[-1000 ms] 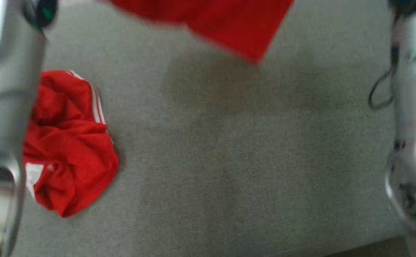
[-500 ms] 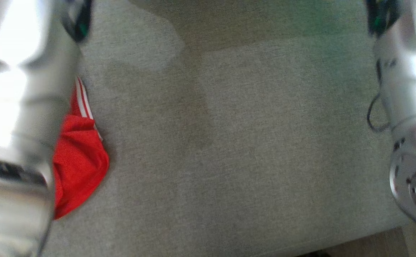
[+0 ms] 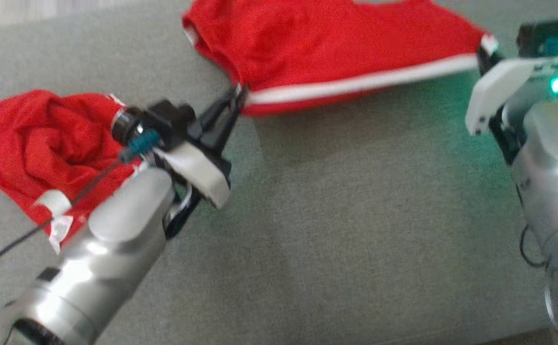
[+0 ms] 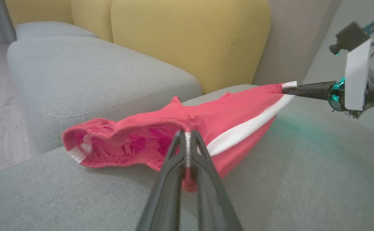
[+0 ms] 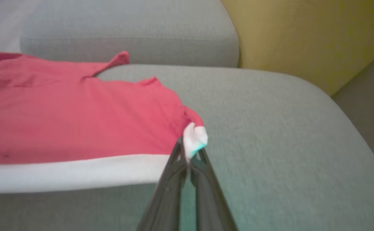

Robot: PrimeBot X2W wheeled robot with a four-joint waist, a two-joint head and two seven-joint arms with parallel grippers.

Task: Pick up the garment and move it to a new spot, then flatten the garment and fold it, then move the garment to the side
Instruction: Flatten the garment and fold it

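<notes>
A red mesh garment with a white side stripe [image 3: 336, 52] is seen stretched across the upper middle of the head view. It is held taut between the two grippers above a grey woven sofa cushion [image 3: 355, 215]. The left gripper [image 3: 237, 98] is closed tight on the garment's gathered waistband at its lower-left corner, left of centre in the frame. In the left wrist view the band's edge is pinched between the two dark fingers [image 4: 172, 166], and the red cloth spreads away above and to the right of them. The right gripper [image 3: 483, 53] is likewise clamped shut on the white-tipped corner at the far end of the stripe, in the upper right of the head view. The sagging cloth touches the cushion. A second, crumpled red garment with white labels [image 3: 44, 139] lies at the left edge of the head view, beside the left forearm. Yellow upholstered backrests [image 4: 190, 38] are seen along the top of the left wrist view.
</notes>
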